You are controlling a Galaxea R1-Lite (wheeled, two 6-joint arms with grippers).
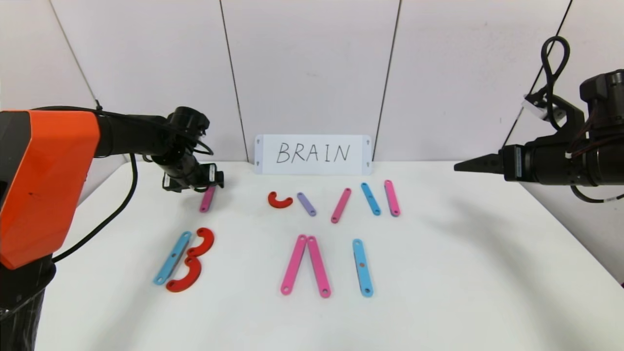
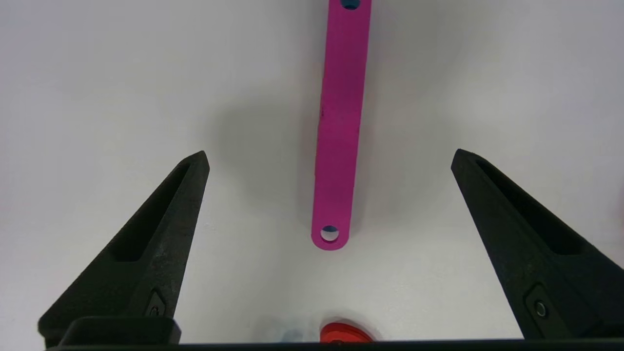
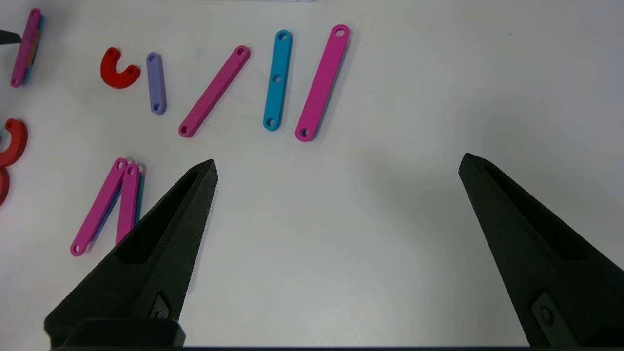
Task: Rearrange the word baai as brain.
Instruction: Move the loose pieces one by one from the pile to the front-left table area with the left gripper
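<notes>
A: Where does the left pincer [image 1: 210, 181] stand?

B: At the far left of the table [image 1: 463, 273], hanging over the far end of a short magenta strip [image 1: 207, 199]. Its fingers are spread wide and hold nothing. In the left wrist view the strip [image 2: 340, 122] lies flat between the two fingers, touching neither.

A: And its long axis?

B: It runs near to far, leaning a little to the right at the far end, and it passes midway through the gap, so the fingers stand to either side of its width. I judge that a straight drop and a squeeze would catch it across the narrow way.

A: The right pincer [image 1: 460, 167]?

B: Parked high at the far right, also spread and empty, well apart from every piece. The left arm is plainly the nearer one.

A: Where is the word itself?

B: In the near row: a light-blue strip with two red arcs [image 1: 191, 261] as B at the left, two pink strips [image 1: 306, 265] leaning together as an A without a bar, and a light-blue strip [image 1: 362, 267] as I. Spare pieces lie in the far row below the white card [image 1: 313, 154].
</notes>
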